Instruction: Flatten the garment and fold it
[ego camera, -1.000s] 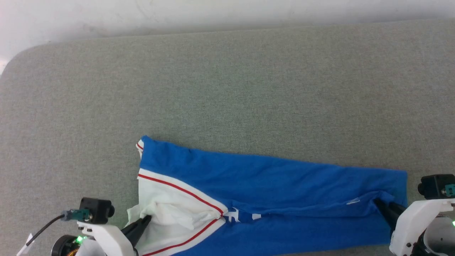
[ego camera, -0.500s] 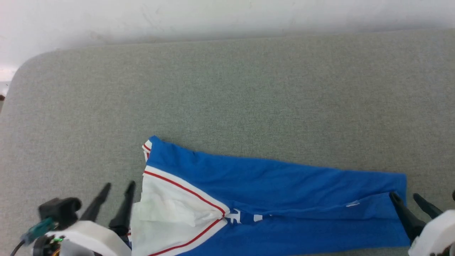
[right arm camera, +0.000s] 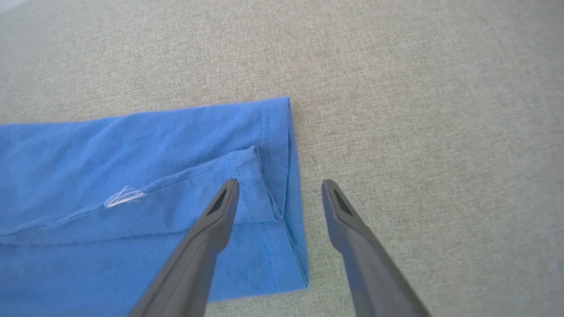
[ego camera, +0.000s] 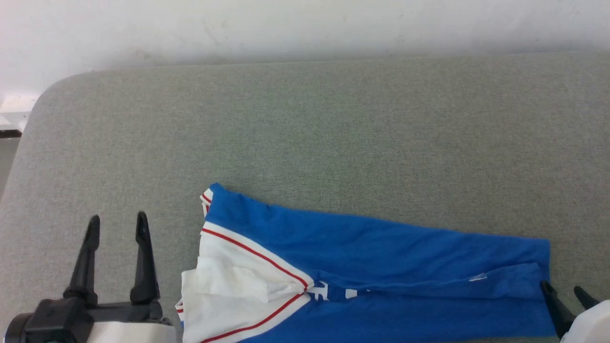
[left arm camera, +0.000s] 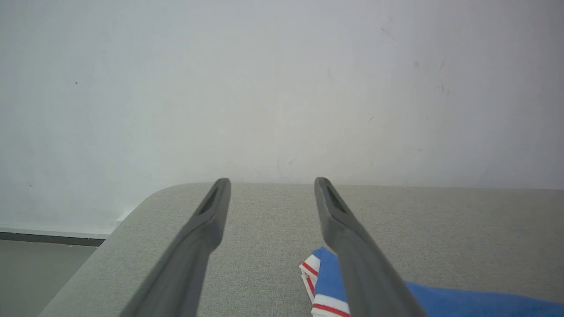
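The garment (ego camera: 381, 257), royal blue with a white sleeve and red-striped trim, lies folded into a long band across the near part of the grey surface. Its white sleeve end (ego camera: 228, 290) points left, its blue hem (right arm camera: 273, 145) right. My left gripper (ego camera: 116, 218) stands open to the left of the sleeve, apart from the cloth, nothing between its fingers (left arm camera: 207, 220). My right gripper (ego camera: 562, 287) is open at the hem corner; in the right wrist view one fingertip (right arm camera: 227, 193) hangs over the blue hem, the other over bare surface. The collar corner (left arm camera: 315, 268) shows beside my left gripper's right finger.
The grey padded surface (ego camera: 333, 133) stretches wide behind the garment. Its rounded far-left corner (ego camera: 52, 90) meets a white wall (left arm camera: 282, 88). A strip of floor (left arm camera: 44, 259) lies beyond the left edge.
Both grippers let go of the garment and opened. The left one drew away to the left of the sleeve, the right one backed off to the hem corner. The head camera shifted.
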Available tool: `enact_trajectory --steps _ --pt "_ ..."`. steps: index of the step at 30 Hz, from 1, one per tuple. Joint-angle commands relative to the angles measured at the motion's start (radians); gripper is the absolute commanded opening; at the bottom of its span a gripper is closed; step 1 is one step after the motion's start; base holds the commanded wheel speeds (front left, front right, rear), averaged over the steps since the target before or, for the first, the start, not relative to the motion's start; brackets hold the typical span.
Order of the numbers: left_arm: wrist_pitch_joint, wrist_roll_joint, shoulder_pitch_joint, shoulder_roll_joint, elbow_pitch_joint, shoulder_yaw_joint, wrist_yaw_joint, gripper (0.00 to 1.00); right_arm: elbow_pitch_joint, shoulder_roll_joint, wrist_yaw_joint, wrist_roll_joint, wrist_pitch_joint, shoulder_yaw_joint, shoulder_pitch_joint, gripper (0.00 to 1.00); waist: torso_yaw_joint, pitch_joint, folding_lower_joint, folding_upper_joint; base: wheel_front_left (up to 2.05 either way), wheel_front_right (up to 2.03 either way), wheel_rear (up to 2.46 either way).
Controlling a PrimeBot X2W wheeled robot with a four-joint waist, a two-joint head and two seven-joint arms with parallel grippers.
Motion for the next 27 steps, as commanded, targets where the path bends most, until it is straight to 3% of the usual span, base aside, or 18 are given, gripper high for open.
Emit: enact_trajectory --steps 1,14,15,17,27 --pt "-0.005 0.01 0.009 -0.009 0.006 0.007 -0.013 1.0 0.01 0.0 -0.001 -0.006 0.004 -0.004 -0.013 1.0 0.005 0.003 0.0 -0.0001 0.0 0.0 0.0" --pt "-0.005 0.087 0.007 -0.063 0.066 0.052 -0.136 1.0 0.199 -0.025 -0.001 0.001 0.015 0.043 -0.08 1.0 0.047 0.052 0.0 -0.0001 0.0 0.0 0.0" --pt "-0.005 0.089 0.005 -0.063 0.07 0.056 -0.141 1.0 0.21 -0.023 -0.001 0.009 0.033 0.053 -0.081 0.59 0.049 0.055 0.0 -0.0001 0.0 0.0 0.0" --pt "-0.005 0.09 0.002 -0.064 0.08 0.06 -0.152 1.0 0.222 -0.026 -0.001 0.016 0.062 0.062 -0.084 0.0 0.051 0.06 0.0 -0.0001 0.0 0.0 0.0" --pt "-0.005 0.113 -0.002 -0.096 0.117 0.074 -0.176 1.0 0.173 -0.084 -0.001 -0.028 0.085 0.032 -0.147 0.0 0.025 0.041 0.0 -0.0001 0.0 0.0 0.0"
